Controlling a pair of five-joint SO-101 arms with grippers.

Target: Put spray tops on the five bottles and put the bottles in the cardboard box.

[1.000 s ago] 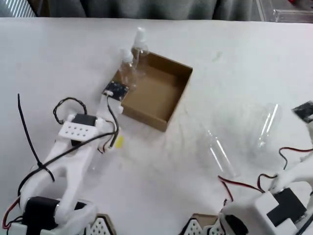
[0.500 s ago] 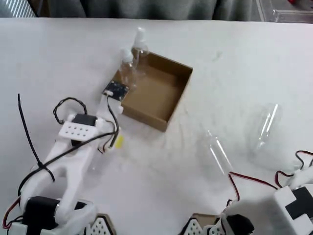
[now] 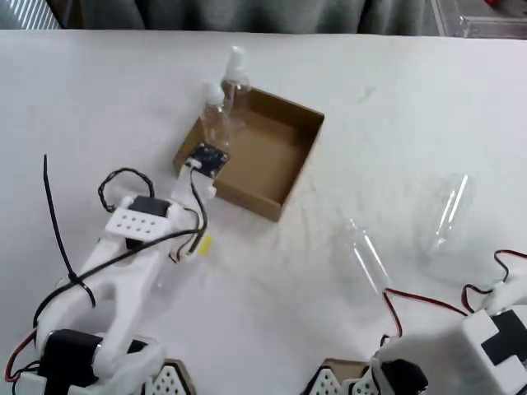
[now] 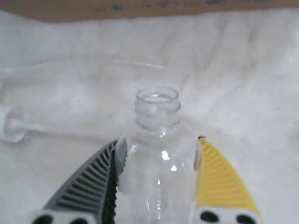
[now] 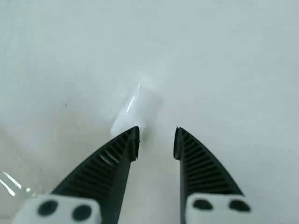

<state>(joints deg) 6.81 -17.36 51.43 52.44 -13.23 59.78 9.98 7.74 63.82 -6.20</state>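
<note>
My left gripper (image 4: pixel 159 142) is shut on a clear bottle (image 4: pixel 158 154) whose neck is bare and open. Its yellow finger (image 3: pixel 201 242) shows under the left arm (image 3: pixel 136 222), just short of the cardboard box (image 3: pixel 235 189). Two bottles with spray tops (image 3: pixel 216 115) (image 3: pixel 236 72) stand in the box's far left corner. Two more clear bottles (image 3: pixel 370 257) (image 3: pixel 449 212) lie on the table to the right. My right gripper (image 5: pixel 156 135) is open and low over the table, and a white spray top (image 5: pixel 138 109) lies just past one fingertip.
The box wall (image 4: pixel 140 7) runs close ahead of the held bottle. A white spray top with a thin tube (image 4: pixel 13 128) lies on the table beside it. The right arm (image 3: pixel 486 346) sits at the near right corner. Cables loop over the left arm.
The left arm has shifted a little to the right, along the box's near wall, with the bottle held. The right arm drew back to the near right corner, then stayed.
</note>
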